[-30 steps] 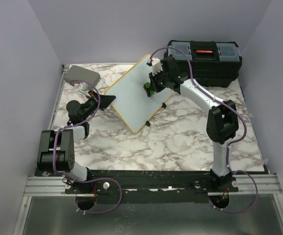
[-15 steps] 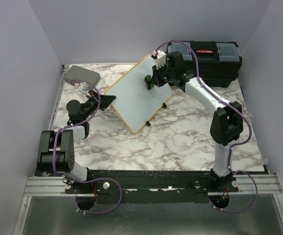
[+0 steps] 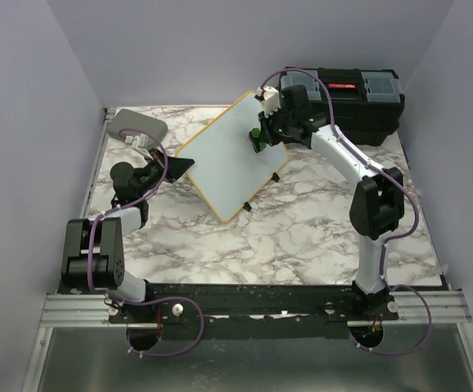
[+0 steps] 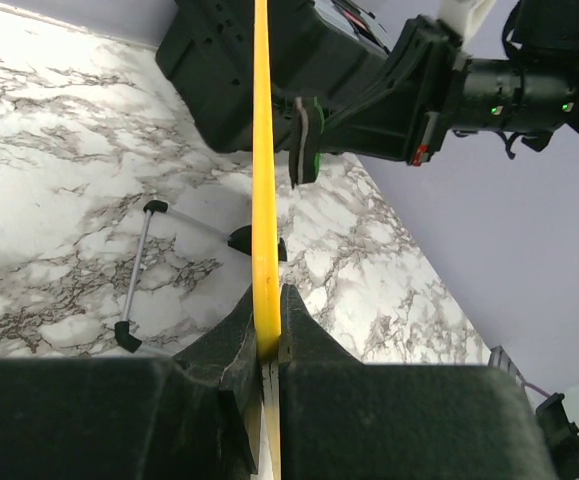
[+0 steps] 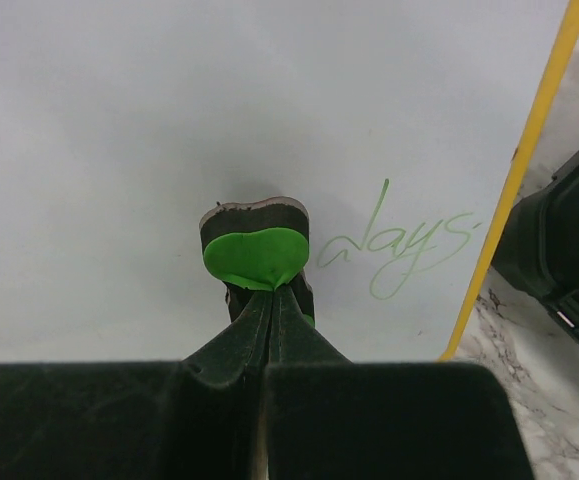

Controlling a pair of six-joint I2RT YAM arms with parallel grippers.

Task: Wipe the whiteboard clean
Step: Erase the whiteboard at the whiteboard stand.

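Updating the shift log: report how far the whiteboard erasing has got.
Done: the left pincer is shut on the yellow edge of the whiteboard, steadying it, and most of its face looks blank. In hand: the right pincer grips a green eraser at the board face. Left: the green writing near the yellow edge is not yet wiped.

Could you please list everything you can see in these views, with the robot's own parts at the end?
white rectangular whiteboard with yellow-edged frame: one, white, tilted up at the table's far middle
green handwritten word: one, green, on the whiteboard near its yellow edge
green-and-grey eraser: one, green with dark pad, at the whiteboard's face
black plastic toolbox with red latch: one, black, far right corner
grey rounded case: one, grey, far left corner
marble-patterned table: one, white with grey veins, under everything
left tool: one, black, shut on the whiteboard's edge
right tool: one, black, shut on the eraser
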